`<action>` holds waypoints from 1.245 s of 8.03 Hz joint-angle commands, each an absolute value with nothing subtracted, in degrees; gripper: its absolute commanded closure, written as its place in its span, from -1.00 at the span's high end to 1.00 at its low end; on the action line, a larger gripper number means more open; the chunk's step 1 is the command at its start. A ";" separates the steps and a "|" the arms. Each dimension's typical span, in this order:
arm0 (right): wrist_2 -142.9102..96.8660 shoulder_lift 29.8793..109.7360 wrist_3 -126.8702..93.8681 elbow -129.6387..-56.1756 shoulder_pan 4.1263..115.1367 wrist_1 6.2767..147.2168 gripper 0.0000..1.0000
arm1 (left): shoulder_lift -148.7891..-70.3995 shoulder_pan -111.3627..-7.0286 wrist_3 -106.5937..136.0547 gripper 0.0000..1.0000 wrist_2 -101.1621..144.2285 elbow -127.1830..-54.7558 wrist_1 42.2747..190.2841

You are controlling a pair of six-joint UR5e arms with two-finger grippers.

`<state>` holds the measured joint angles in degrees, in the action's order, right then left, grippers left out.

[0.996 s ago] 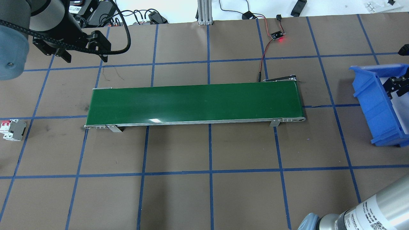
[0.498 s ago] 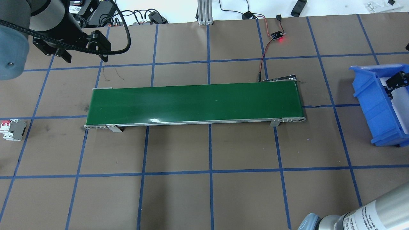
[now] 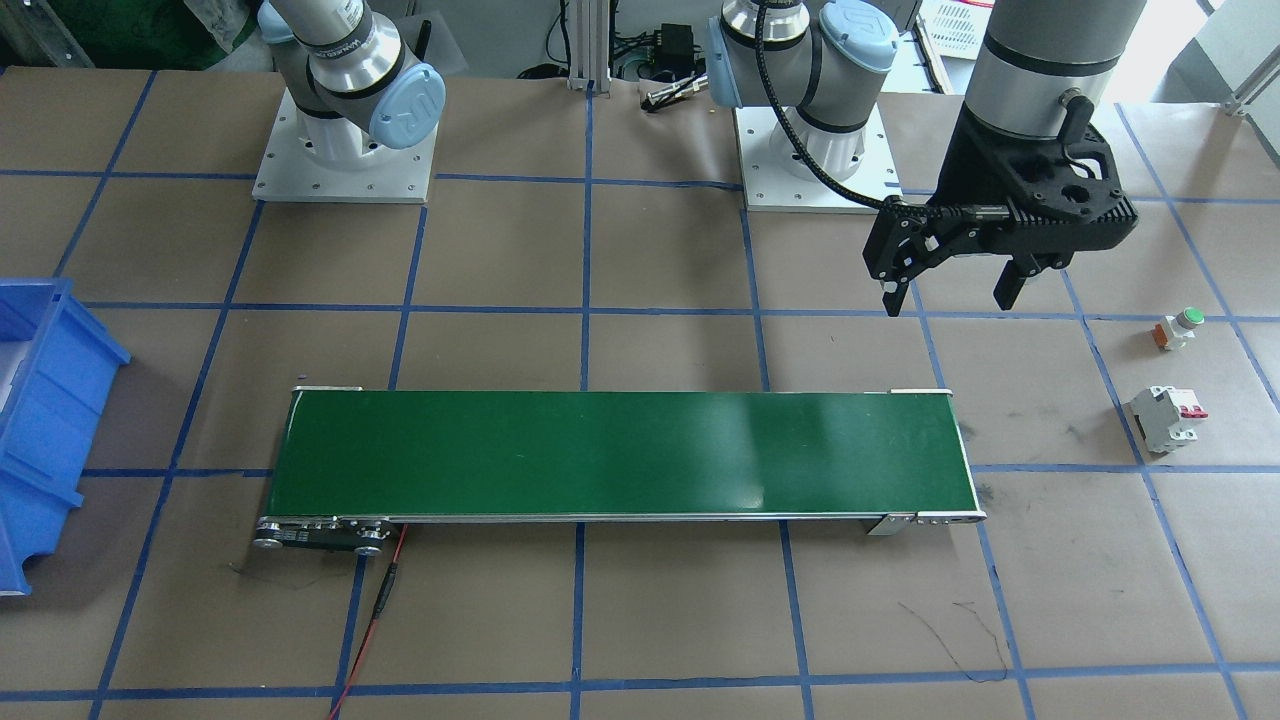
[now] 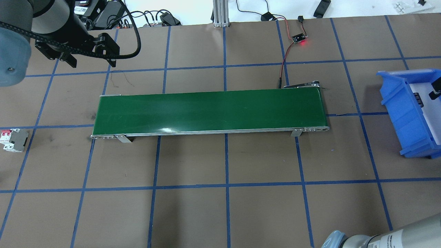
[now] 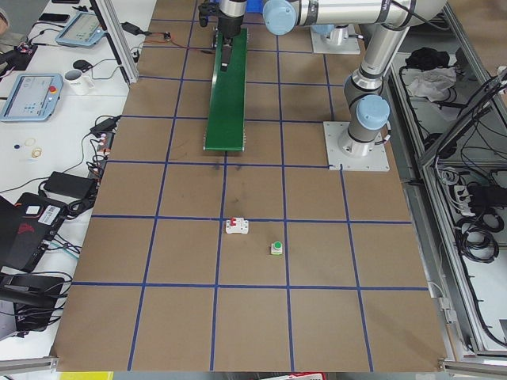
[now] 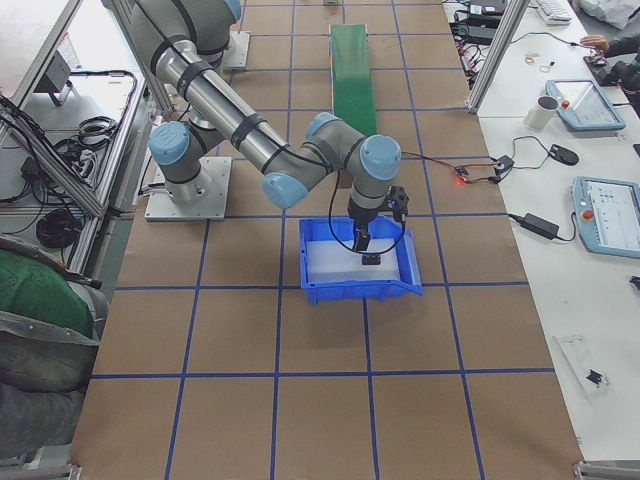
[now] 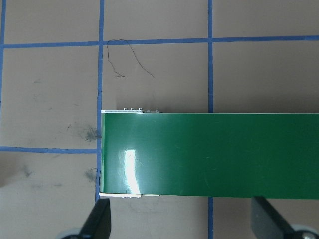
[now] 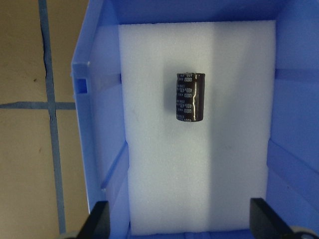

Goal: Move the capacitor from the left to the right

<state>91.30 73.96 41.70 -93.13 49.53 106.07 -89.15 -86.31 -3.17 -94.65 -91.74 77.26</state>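
Lying on the white foam (image 8: 199, 174) inside the blue bin (image 8: 294, 74), upper centre of the right wrist view, the capacitor (image 8: 189, 97) is clear of the right gripper (image 8: 179, 209), whose fingers are spread wide. At upper right of the front-facing view, the left gripper (image 3: 948, 300) is also spread.

The capacitor (image 8: 189, 97) lies on the pad (image 8: 199, 174) inside the bin (image 4: 401, 113), at the overhead view's right edge. The belt (image 4: 210, 112) lies mid-frame, and the breaker (image 4: 13, 139) sits at the left edge.
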 commanded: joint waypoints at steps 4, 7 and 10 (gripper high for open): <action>92.02 83.04 29.83 -86.92 57.19 89.56 1.00 | -89.21 -86.31 -3.25 1.00 -94.66 -91.67 77.26; 92.03 85.86 13.24 -86.92 68.78 88.86 1.00 | -89.21 -86.31 -3.25 1.00 -94.66 -91.76 77.26; 91.67 86.75 -2.49 -86.92 81.61 88.94 1.00 | -89.21 -86.31 -3.16 1.00 -94.66 -91.67 77.26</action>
